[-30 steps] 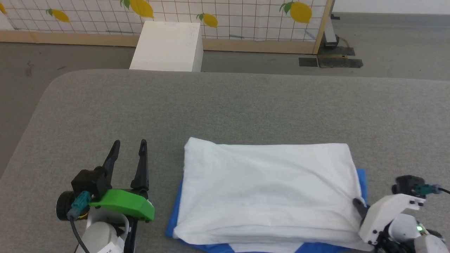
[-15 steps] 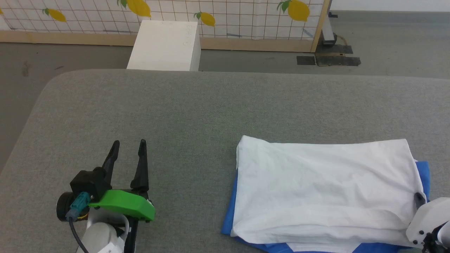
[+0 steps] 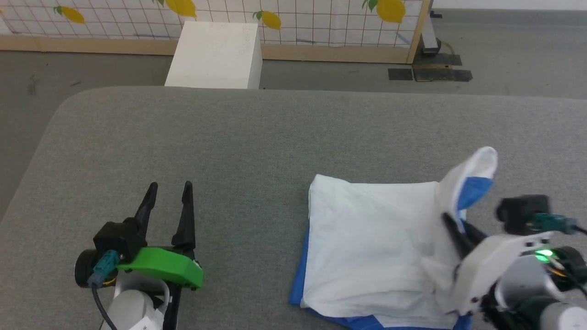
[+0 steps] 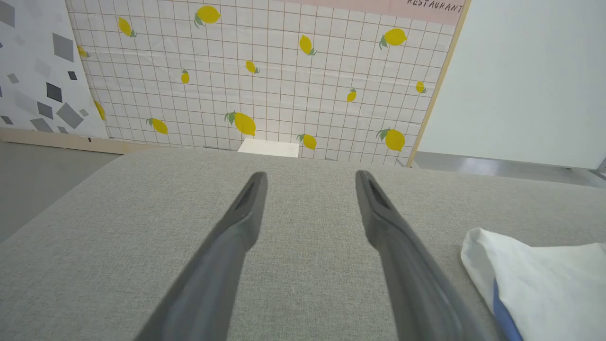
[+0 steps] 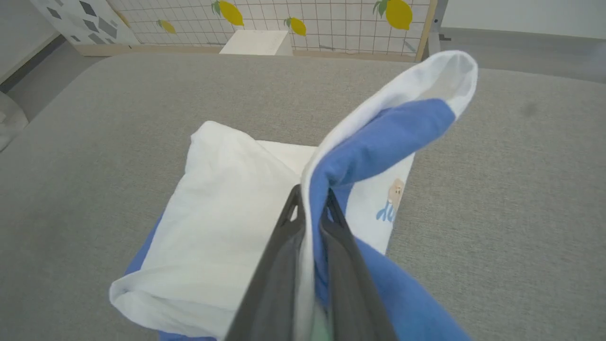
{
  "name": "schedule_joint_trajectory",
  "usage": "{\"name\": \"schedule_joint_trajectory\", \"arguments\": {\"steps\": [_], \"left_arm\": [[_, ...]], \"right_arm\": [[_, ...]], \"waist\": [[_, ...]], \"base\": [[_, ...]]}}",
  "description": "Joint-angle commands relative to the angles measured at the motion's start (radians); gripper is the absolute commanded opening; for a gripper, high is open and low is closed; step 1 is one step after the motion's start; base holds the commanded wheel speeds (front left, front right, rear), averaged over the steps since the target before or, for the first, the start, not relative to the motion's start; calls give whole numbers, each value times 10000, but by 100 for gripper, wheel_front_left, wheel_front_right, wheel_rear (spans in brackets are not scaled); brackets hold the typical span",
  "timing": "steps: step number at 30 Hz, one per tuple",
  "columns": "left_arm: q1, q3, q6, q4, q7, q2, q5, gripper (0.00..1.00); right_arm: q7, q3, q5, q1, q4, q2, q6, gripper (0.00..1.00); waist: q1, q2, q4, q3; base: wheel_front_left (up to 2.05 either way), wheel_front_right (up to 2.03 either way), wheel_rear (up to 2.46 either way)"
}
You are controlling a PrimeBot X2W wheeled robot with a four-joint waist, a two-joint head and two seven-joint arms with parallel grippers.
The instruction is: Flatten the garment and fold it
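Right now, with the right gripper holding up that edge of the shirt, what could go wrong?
The right gripper is shut on just one raised edge of the garment, white and blue layers together; a layer may slip free. The left gripper sits open, apart from the cloth, so nothing pins the far side: pulling may drag the whole stack across the table or undo the fold.
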Motion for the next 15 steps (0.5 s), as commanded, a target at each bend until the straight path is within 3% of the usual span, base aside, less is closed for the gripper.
{"name": "schedule_joint_trajectory", "arguments": {"steps": [1,9,15], "left_arm": [[-77,-2,-71,-26,-45,-69,142,100],[-389,-205,-153,55,-45,-200,178,100],[-583,-202,-203,80,-45,-300,185,100]], "right_arm": [[112,454,-31,-89,-126,-5,-13,0],[214,2929,-605,-1281,1105,-5,-13,0],[21,4261,-701,-2485,3327,-5,-13,0]], "waist": [[0,-1,55,64],[0,-1,459,385],[0,-1,765,761]], "base": [[0,0,0],[0,0,0],[0,0,0]]}}
